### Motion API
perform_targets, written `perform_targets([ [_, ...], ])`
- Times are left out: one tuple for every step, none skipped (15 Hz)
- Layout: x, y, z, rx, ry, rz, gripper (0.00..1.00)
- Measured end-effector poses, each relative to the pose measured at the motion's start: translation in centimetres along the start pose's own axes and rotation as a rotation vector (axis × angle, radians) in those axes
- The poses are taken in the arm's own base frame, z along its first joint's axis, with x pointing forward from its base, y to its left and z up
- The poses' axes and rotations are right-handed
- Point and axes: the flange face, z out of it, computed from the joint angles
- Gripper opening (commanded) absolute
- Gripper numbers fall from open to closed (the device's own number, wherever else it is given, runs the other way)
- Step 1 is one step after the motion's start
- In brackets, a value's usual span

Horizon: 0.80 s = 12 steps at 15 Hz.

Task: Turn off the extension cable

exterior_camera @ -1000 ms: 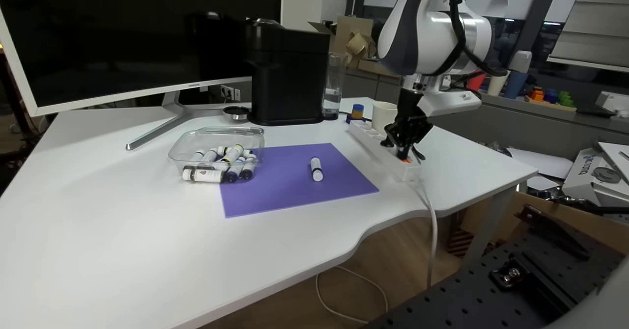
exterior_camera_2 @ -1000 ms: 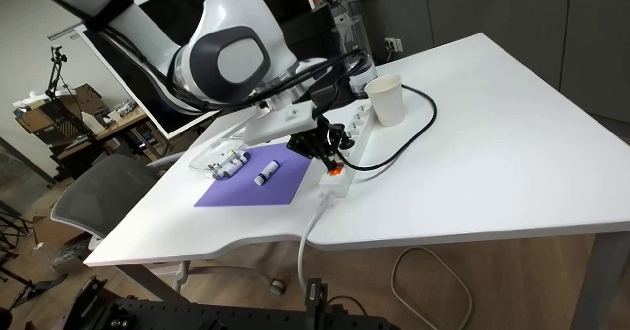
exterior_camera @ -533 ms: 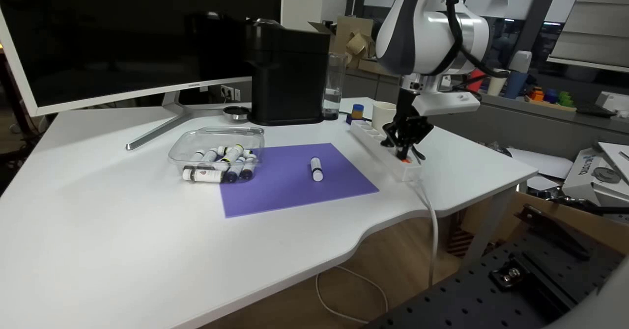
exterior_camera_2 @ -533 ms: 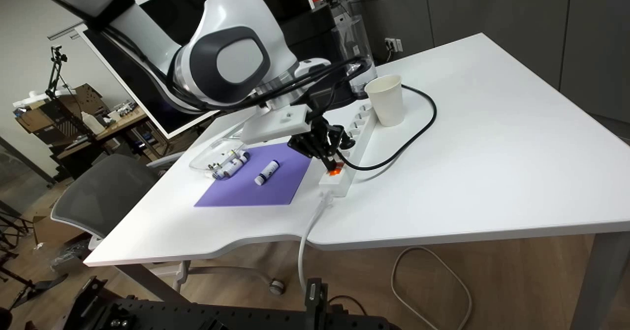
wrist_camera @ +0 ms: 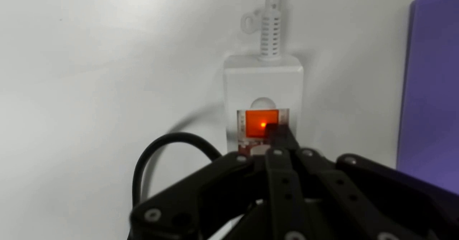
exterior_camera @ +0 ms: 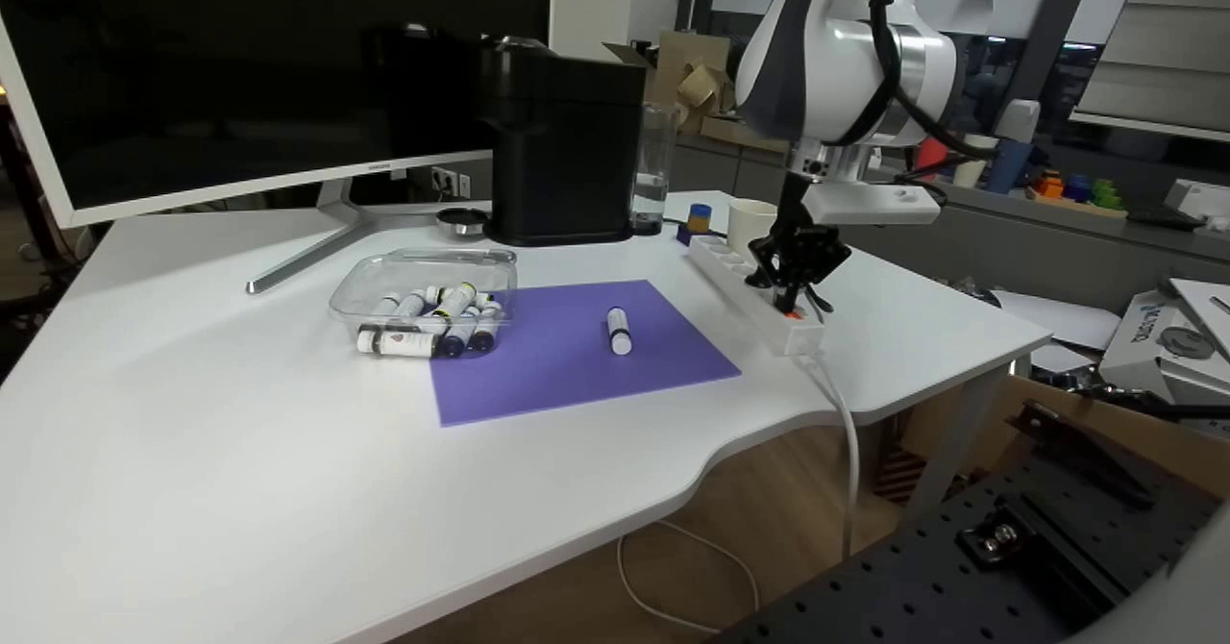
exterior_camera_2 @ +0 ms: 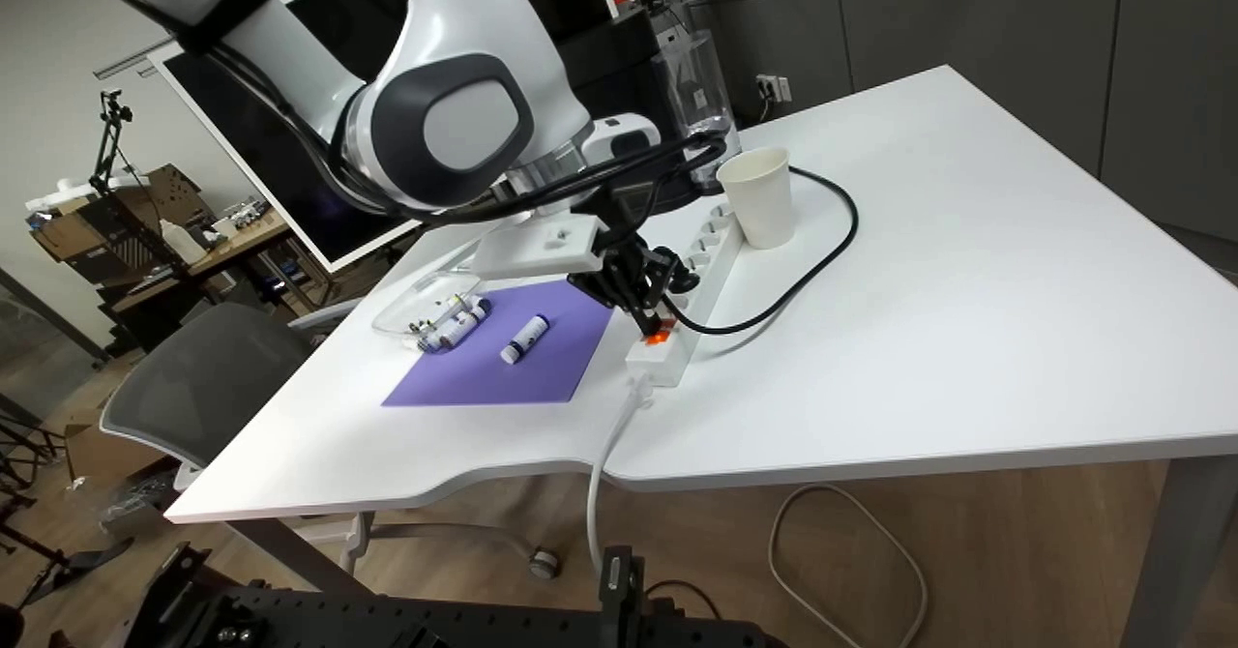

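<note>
The extension cable is a white power strip lying on the white table; it shows in both exterior views and the wrist view. Its orange switch has a bright glowing spot and also shows in both exterior views. Its white cord hangs over the table's front edge. My gripper is shut and empty, pointing down, in both exterior views. Its fingertips are at the switch, covering one corner of it in the wrist view. I cannot tell how far the switch is pressed.
A black cable is plugged into the strip beside the gripper. A white cup stands by the strip's far end. A purple sheet with a small white cylinder and a clear box of white items lie alongside.
The arm's wrist has tilted slightly while the shut fingertips stay at the switch. The strip has shifted very slightly on the table.
</note>
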Motion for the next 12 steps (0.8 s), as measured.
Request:
perform_targets([
  [-0.03, 0.18, -0.01, 0.011, 0.002, -0.003, 0.0],
  [-0.07, 0.35, -0.02, 0.021, 0.004, -0.012, 0.0],
  [-0.11, 0.49, -0.03, 0.029, 0.006, -0.025, 0.0],
  [-0.14, 0.6, -0.03, 0.034, 0.007, -0.039, 0.0],
  [-0.16, 0.67, -0.04, 0.036, 0.006, -0.053, 0.0],
  [-0.18, 0.7, -0.04, 0.037, 0.006, -0.064, 0.0],
  [-0.21, 0.7, -0.05, 0.037, 0.005, -0.073, 0.0],
  [-0.28, 0.69, -0.03, 0.037, 0.003, -0.079, 0.0],
  [-0.49, 0.65, 0.11, 0.039, -0.004, -0.083, 0.0],
  [-0.59, 0.61, 0.11, 0.04, -0.006, -0.089, 0.0],
  [-0.71, 0.58, 0.1, 0.041, -0.01, -0.094, 0.0],
  [-0.82, 0.53, 0.08, 0.042, -0.012, -0.098, 0.0],
])
